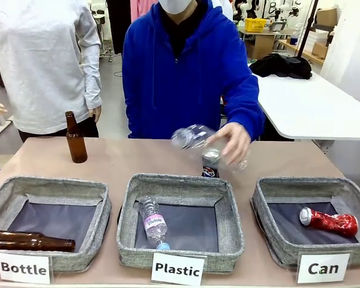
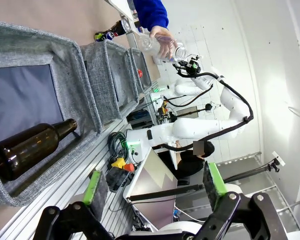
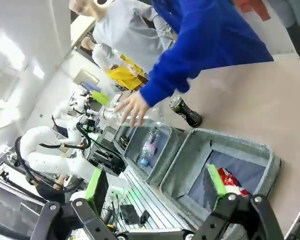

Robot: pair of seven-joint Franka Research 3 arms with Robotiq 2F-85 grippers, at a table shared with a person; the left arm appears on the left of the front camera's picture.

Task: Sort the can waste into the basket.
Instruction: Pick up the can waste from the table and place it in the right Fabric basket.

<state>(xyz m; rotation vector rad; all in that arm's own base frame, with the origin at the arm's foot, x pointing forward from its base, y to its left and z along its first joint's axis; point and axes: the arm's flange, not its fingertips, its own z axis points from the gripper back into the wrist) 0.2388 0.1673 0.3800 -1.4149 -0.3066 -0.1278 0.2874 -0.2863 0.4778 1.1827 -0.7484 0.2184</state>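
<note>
Three grey baskets sat in a row along the lower part of the front view, on the tan counter (image 1: 126,162), each with a white label.

- Bottle basket (image 1: 54,185), lower left: one brown bottle (image 1: 30,241) lay on its side against the near wall.
- Plastic basket (image 1: 177,182), centre: one clear bottle (image 1: 153,223) with a pink label lay inside, cap toward the near wall.
- Can basket (image 1: 312,185), lower right: the red can (image 1: 329,221), crumpled, lay on the dark base with its silver end toward frame left.

The black can (image 1: 209,172) stood on the counter just behind the Plastic basket's far rim, its lower part hidden by that rim; it was outside every basket.

Above it, at frame centre, the person's hand (image 1: 234,141) held a second clear bottle (image 1: 192,138), blurred, off the counter. An upright brown bottle (image 1: 76,139) stood on the counter at upper left, behind the Bottle basket.

Left hand (image 2: 154,184), at the bottom of the left wrist view: green pads spread wide, nothing between them. Right hand (image 3: 155,182), at the bottom of the right wrist view: likewise spread wide and empty.
</note>
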